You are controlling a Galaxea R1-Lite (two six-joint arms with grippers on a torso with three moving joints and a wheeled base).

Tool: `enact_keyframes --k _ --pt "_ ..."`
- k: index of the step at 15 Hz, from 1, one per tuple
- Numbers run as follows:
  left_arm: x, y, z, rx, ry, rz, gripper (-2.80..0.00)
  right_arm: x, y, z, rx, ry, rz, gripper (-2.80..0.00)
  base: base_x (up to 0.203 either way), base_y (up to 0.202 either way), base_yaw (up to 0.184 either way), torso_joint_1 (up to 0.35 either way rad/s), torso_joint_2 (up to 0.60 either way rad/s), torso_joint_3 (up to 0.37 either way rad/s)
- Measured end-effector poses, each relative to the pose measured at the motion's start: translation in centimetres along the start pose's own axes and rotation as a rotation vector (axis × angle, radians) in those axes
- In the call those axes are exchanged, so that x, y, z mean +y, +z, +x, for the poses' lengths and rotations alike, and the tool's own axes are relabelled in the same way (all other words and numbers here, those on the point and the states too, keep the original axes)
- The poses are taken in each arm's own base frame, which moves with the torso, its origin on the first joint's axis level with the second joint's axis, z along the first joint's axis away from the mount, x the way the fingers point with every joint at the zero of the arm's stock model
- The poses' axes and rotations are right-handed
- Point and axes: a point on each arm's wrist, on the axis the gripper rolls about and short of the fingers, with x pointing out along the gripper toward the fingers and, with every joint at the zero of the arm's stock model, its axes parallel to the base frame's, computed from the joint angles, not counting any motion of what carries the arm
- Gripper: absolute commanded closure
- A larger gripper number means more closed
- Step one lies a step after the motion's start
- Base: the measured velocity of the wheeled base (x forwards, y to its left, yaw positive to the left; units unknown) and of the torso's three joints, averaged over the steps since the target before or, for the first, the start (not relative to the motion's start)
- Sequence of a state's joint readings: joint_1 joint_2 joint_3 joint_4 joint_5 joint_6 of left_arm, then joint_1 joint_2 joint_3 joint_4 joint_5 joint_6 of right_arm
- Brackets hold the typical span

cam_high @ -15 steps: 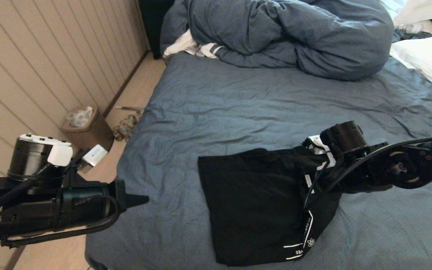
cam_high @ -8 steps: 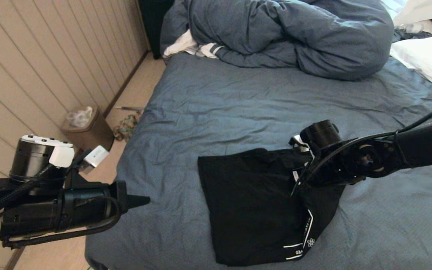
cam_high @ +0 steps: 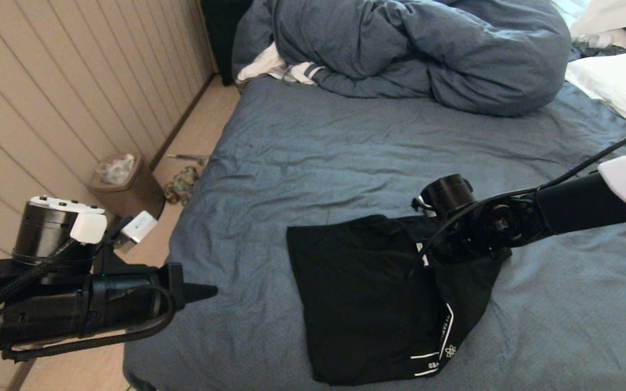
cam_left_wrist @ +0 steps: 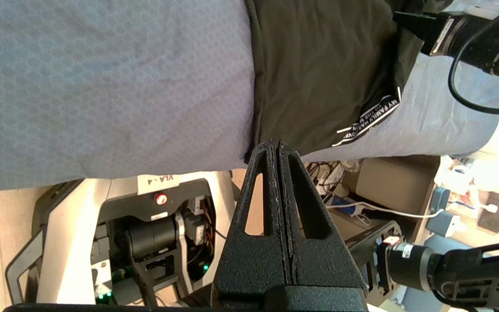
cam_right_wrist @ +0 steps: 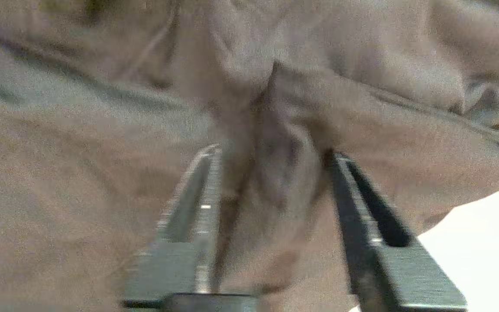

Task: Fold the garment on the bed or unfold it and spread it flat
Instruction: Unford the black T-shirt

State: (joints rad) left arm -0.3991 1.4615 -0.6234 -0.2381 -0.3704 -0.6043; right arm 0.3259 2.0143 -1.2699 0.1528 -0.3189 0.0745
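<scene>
The black T-shirt garment (cam_high: pixel 362 293) lies partly folded near the front edge of the bed (cam_high: pixel 345 152), its white text (cam_high: pixel 446 336) on the right flap. My right gripper (cam_high: pixel 426 259) is down on the shirt's upper right part. In the right wrist view its fingers (cam_right_wrist: pixel 206 190) stand apart with a bunched ridge of the garment (cam_right_wrist: pixel 275 173) between them. My left gripper (cam_high: pixel 210 290) hangs shut and empty over the left part of the bed, clear of the shirt. In the left wrist view this left gripper (cam_left_wrist: pixel 277 145) points at the garment (cam_left_wrist: pixel 319 65) on the bed (cam_left_wrist: pixel 102 86).
A bunched blue-grey duvet (cam_high: pixel 416 49) fills the far end, with a white-and-striped cloth (cam_high: pixel 275 68) beside it and a white pillow (cam_high: pixel 623 87) at the far right. A brown bin (cam_high: pixel 123 182) stands on the floor by the panelled wall.
My right arm has moved left over the shirt's upper right part, and the fabric under it has shifted slightly. The left arm has stayed still.
</scene>
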Motion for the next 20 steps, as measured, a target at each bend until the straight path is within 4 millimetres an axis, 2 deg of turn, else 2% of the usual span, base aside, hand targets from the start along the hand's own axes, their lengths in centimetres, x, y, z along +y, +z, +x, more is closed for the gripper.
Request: enact_keyframes --k 5,11,13,16,20 --pt "0.2 0.0 0.3 0.006 0.010 0.002 0.00 -1.4 -1.4 -1.0 0.025 -0.021 0.013 0.00 0.000 0.000 0.000 0.000 0.00 0.000" --pt "0.2 0.0 0.4 0.004 0.010 0.000 0.00 -5.8 -2.3 -2.9 0.023 -0.087 0.068 0.00 0.000 0.000 0.000 0.000 0.00 0.000" --pt "0.2 0.0 0.4 0.004 0.009 0.002 0.00 -6.9 -4.2 -3.7 0.056 -0.102 0.086 0.00 0.000 0.000 0.000 0.000 0.00 0.000" --pt "0.3 0.0 0.4 0.007 0.011 0.000 0.00 -8.9 -8.0 -5.0 0.120 -0.128 0.136 0.00 0.000 0.000 0.000 0.000 0.00 0.000" --pt "0.3 0.0 0.4 0.005 0.010 -0.001 0.00 -11.9 -12.1 -6.7 0.117 -0.151 0.219 0.00 0.000 0.000 0.000 0.000 0.00 0.000"
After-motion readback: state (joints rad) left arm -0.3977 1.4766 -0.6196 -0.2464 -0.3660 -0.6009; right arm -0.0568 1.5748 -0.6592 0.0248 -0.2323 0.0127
